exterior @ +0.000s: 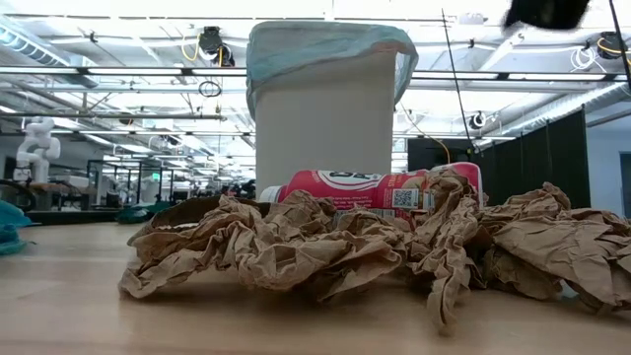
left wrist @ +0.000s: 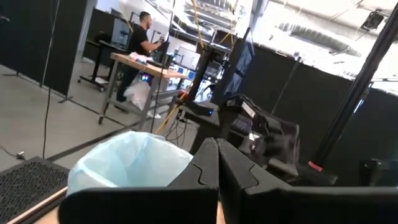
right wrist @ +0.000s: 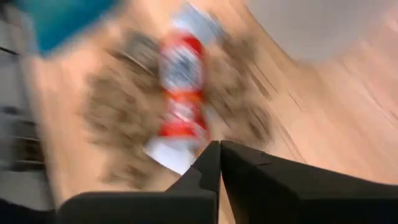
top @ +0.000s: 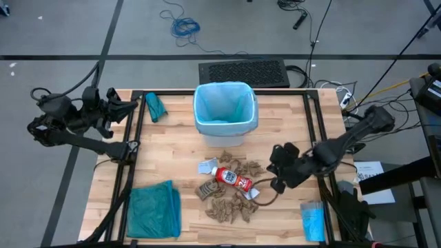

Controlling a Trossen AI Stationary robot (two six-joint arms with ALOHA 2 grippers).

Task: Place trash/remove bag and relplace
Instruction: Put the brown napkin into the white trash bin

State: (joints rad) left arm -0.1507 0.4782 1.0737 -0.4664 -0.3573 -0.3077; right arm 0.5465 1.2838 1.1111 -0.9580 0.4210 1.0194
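The wooden tabletop (top: pixel 172 145) carries a white bin (top: pixel 226 127) at its far centre. The bin is lined with the pale sky-blue bag (top: pixel 224 103), whose rim is folded over the bin's top edge. In the low view the bin (exterior: pixel 325 123) stands upright behind the trash, the bag (exterior: pixel 325 44) draped over its rim.

The trash lies in one heap on the near centre of the tabletop, apart from the bin. It comprises brown crumpled paper scraps (top: pixel 231 203), a red-and-white labelled bottle (top: pixel 233 180) lying on its side among them, and a whitish wrapper (top: pixel 207 167) at the heap's far left edge. In the low view the bottle (exterior: pixel 370 189) rests behind and partly on the paper scraps (exterior: pixel 286 247).

The right hand (top: pixel 278 184) hovers just beside the right edge of the heap, its two fingers pressed together and holding nothing. The right wrist view shows the fingers (right wrist: pixel 205 168) shut, with the bottle (right wrist: pixel 181 93) ahead, heavily blurred.

The left hand (top: pixel 135 103) waits at the far left corner of the tabletop, fingers closed and empty. Its wrist view looks over the lined bin (left wrist: pixel 127 165).

A darker teal-green bag (top: pixel 154 210) lies flat at the near left. A smaller teal bundle (top: pixel 155 107) lies to the left of the bin. A small folded blue packet (top: pixel 313 220) lies at the near right.

A person (left wrist: pixel 138 46) stands at a bench in the room beyond.
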